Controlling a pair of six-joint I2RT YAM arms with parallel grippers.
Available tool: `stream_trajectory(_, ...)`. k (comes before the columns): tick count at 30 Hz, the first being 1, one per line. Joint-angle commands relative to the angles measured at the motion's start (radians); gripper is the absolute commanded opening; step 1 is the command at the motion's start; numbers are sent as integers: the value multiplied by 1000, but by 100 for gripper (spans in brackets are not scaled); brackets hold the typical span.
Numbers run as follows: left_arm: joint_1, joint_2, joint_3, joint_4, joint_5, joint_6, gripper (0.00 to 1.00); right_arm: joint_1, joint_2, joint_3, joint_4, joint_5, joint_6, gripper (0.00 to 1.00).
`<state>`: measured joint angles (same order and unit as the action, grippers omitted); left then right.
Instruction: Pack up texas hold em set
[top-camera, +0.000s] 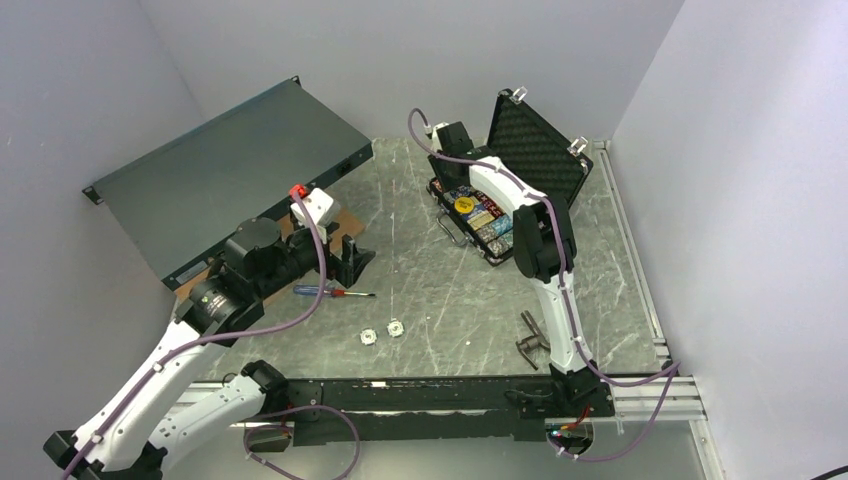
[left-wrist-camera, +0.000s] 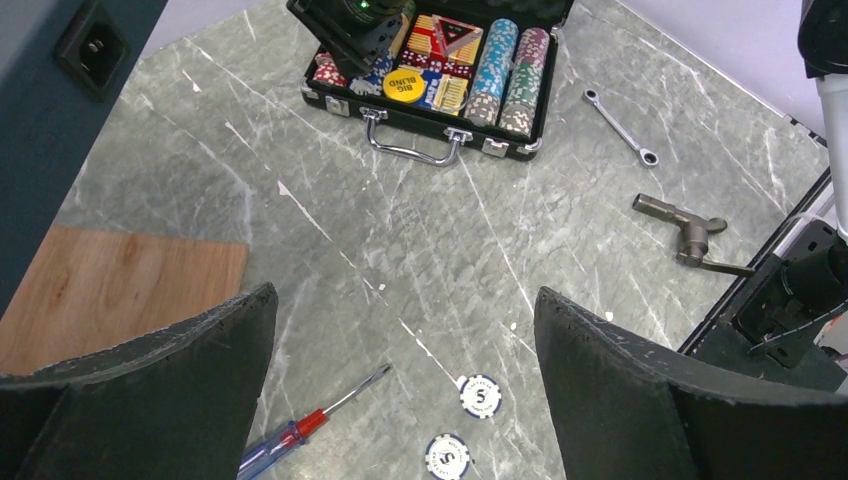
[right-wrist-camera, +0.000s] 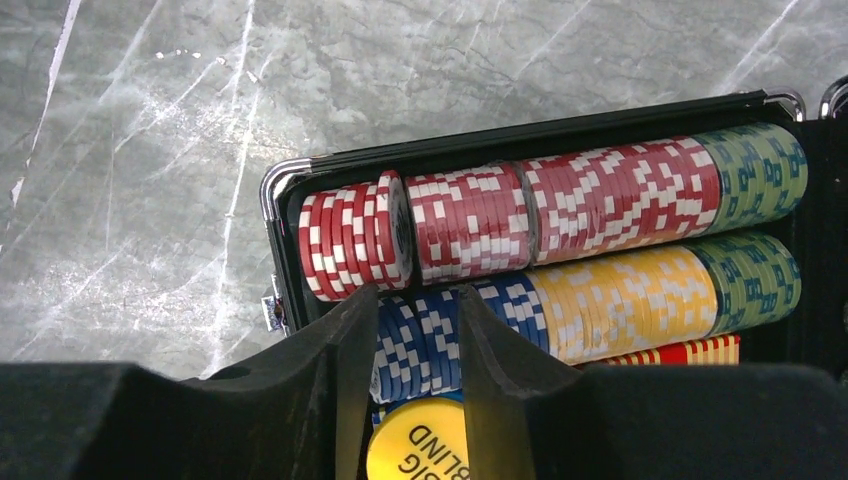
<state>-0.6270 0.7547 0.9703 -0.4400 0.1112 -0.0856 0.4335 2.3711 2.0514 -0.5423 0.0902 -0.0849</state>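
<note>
The black briefcase (top-camera: 535, 150) lies open near the far right corner of the table (top-camera: 450, 290), its lid upright and chip rows (right-wrist-camera: 600, 200) packed inside. The right gripper (right-wrist-camera: 415, 300) hangs over the blue chips (right-wrist-camera: 420, 345) by a yellow disc (right-wrist-camera: 420, 450), its fingers a narrow gap apart with nothing between them. The left gripper (left-wrist-camera: 405, 300) stands wide and empty above two loose chips (left-wrist-camera: 480, 396) near the front edge, beside a screwdriver (left-wrist-camera: 300, 432).

Red, blue, yellow, green white-checked poker chips (right-wrist-camera: 600, 200)
</note>
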Motion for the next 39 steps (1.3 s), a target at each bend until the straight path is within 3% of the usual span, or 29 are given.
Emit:
stream_trajectory(1, 4, 12, 4, 28, 32, 21, 99, 13, -96, -45, 57, 19, 24, 39)
stream_trajectory(6, 3, 27, 7, 24, 40, 20, 100, 11, -115, -44, 85, 1, 20, 39)
stream_trajectory(10, 3, 35, 5, 24, 41, 19, 99, 13, -97, 7, 78, -16, 31, 31)
stream_trajectory(22, 4, 48, 6, 20, 43, 23, 99, 11, -25, 75, 105, 8, 30, 27)
stream_trajectory(33, 3, 47, 4, 21, 50, 21, 99, 12, -35, -101, 180, 35, 42, 11)
stream_trajectory(39, 3, 52, 5, 21, 54, 21, 99, 11, -48, -47, 144, 40, 38, 8)
